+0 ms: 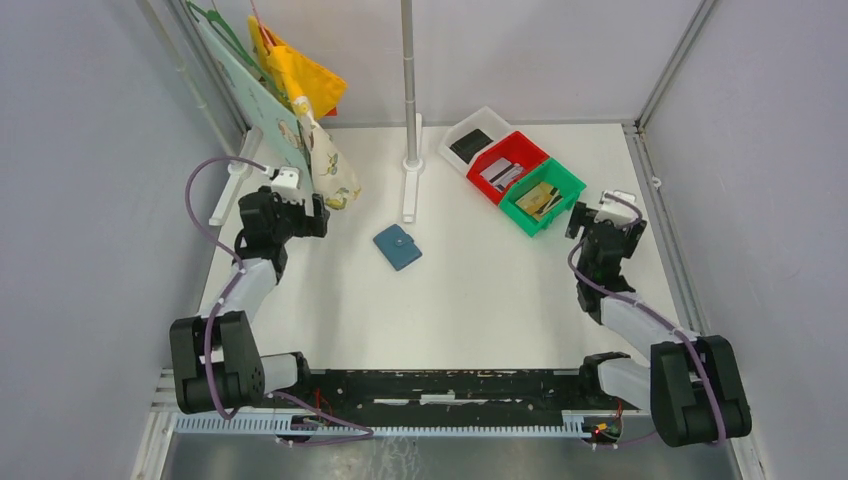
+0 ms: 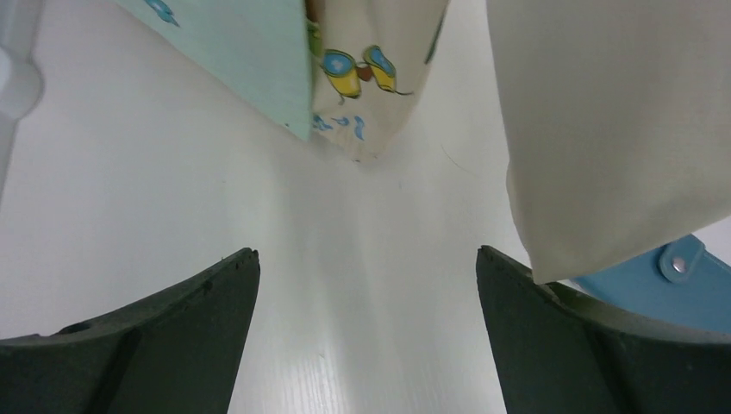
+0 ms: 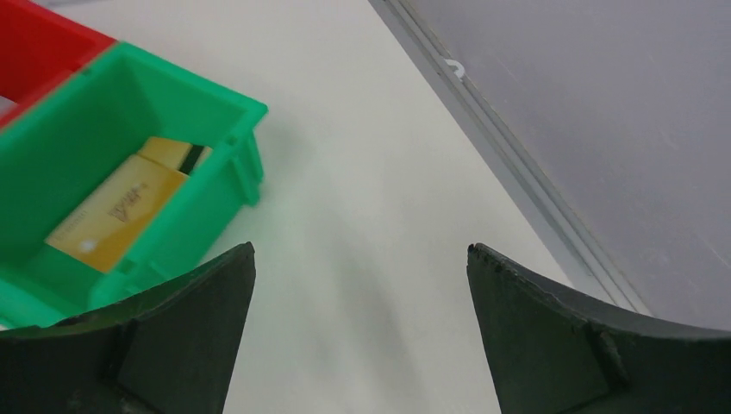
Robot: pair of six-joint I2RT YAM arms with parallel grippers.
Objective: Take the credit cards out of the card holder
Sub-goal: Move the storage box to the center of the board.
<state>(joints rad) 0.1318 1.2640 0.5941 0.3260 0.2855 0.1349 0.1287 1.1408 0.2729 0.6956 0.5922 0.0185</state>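
Observation:
The teal-blue card holder (image 1: 397,247) lies shut on the white table, left of centre, its snap tab fastened. One corner with the snap shows in the left wrist view (image 2: 685,289). No cards show in the holder. Silver cards (image 1: 505,175) lie in the red bin and gold-toned cards (image 1: 538,200) in the green bin, where one shows in the right wrist view (image 3: 116,211). My left gripper (image 1: 316,214) (image 2: 366,253) is open and empty, left of the holder. My right gripper (image 1: 588,218) (image 3: 361,247) is open and empty, just right of the green bin.
White (image 1: 473,140), red (image 1: 510,160) and green (image 1: 545,195) (image 3: 246,159) bins stand in a row at the back right. The white one holds a black flat item. Cloths (image 1: 325,165) (image 2: 612,129) hang by my left gripper. A pole stand (image 1: 410,150) is at the back centre.

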